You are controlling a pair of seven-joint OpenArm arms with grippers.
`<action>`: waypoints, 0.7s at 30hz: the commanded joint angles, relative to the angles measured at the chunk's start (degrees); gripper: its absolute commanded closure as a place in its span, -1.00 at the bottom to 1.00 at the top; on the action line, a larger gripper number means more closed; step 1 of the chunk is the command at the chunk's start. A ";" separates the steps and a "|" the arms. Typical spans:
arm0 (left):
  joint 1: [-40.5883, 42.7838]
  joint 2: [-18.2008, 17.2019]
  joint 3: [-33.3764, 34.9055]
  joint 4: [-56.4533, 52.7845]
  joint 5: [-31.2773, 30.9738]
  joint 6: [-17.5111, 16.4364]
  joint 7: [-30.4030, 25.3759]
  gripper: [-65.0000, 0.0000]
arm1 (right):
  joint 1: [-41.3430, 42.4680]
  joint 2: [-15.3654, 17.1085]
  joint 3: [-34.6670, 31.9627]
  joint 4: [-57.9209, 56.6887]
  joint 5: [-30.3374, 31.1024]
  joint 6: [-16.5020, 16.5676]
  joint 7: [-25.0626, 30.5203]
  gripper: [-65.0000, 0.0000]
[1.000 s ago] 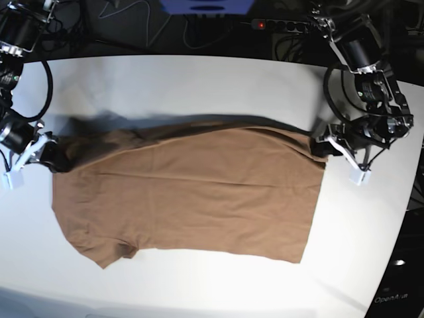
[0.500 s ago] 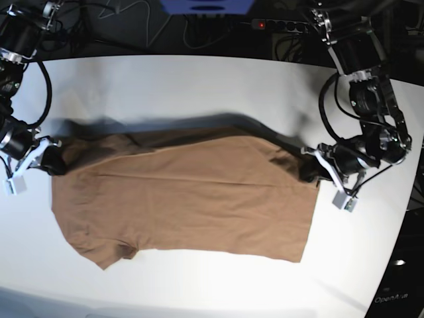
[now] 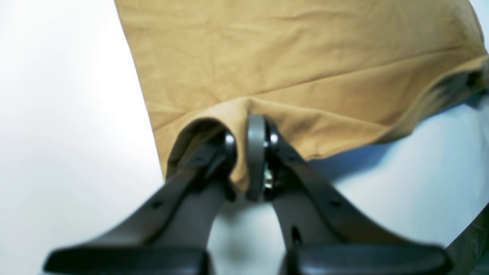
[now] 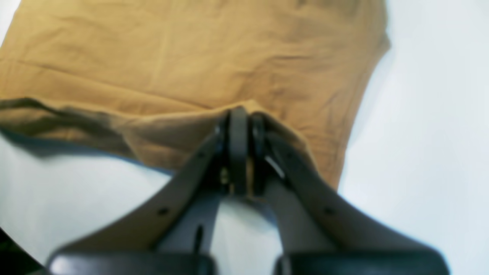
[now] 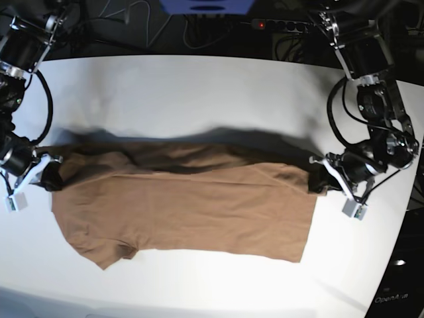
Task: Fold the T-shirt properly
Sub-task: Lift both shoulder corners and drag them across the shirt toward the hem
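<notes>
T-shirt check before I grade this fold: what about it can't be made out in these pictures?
- Neck and its label: not visible in any view; the lifted far edge of the T-shirt folds over them.
- Cloth between the fingers of the left gripper: hidden by the fingers; layers pinched unknowable.
- Same at the right gripper.
- Far sleeve: shadowed in the base view, blurred in the wrist views.

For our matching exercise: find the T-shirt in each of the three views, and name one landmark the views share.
Base: the T-shirt lies across the middle of the table, its far edge lifted at both ends.
Left wrist: it fills the upper picture; the left tool pinches its near edge.
Right wrist: it fills the upper picture; the right tool pinches its near edge.
Shared landmark: the white table.
</notes>
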 commanded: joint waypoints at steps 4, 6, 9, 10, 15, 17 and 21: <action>-2.57 -0.73 -0.15 0.80 0.02 -0.14 -1.73 0.90 | 2.35 2.17 -2.30 0.96 0.97 0.42 3.72 0.98; -3.44 -0.56 -0.15 0.80 1.69 -0.14 -2.17 0.90 | 2.44 2.53 -4.23 0.96 0.97 0.24 4.95 0.98; -3.62 -0.38 -0.15 0.80 4.94 -0.14 -2.87 0.90 | 2.52 2.61 -5.47 0.61 0.88 0.15 7.06 0.98; -3.62 -0.21 -0.15 0.80 5.91 -0.14 -3.40 0.90 | 2.35 2.70 -5.99 0.61 0.88 0.15 7.76 0.98; -3.62 0.15 -0.15 0.54 12.06 -0.14 -5.77 0.90 | 2.17 3.14 -6.34 0.52 -2.02 0.15 10.23 0.98; -3.62 0.32 -0.15 -0.69 14.17 -0.14 -6.83 0.90 | 2.17 2.88 -6.26 0.52 -4.39 0.33 10.40 0.98; -5.47 0.41 -0.15 -5.09 18.13 -0.14 -10.08 0.90 | 2.17 0.94 -6.26 0.52 -8.87 1.30 12.25 0.98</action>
